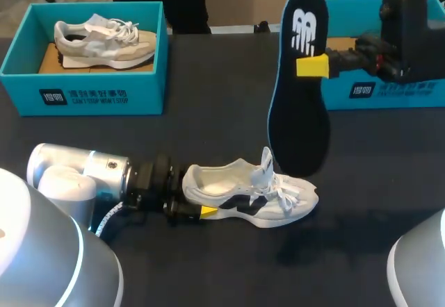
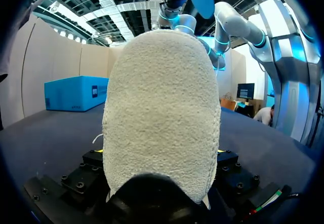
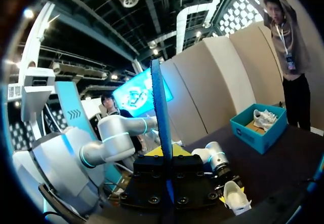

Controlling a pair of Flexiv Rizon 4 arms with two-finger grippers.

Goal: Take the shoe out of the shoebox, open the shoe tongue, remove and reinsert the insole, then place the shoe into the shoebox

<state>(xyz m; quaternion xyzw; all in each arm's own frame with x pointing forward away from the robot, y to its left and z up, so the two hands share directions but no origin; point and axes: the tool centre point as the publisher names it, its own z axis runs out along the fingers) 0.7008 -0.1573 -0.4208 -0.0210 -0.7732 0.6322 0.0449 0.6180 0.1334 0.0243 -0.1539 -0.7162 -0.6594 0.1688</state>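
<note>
Two grippers were closed: left gripper clamped the white shoe's heel at lower centre; right gripper pinched the dark insole upright, upper right.

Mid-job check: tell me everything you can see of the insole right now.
The insole is out of the shoe: a thin, flat, foam-like piece, dark on its face, with a white logo near the narrow upper end and a blue edge. It stands roughly upright in the air, wider end down, over the white shoe, apparently not touching it. Only the right gripper touches it, shut on it near the top. The right wrist view shows it edge-on.
</note>
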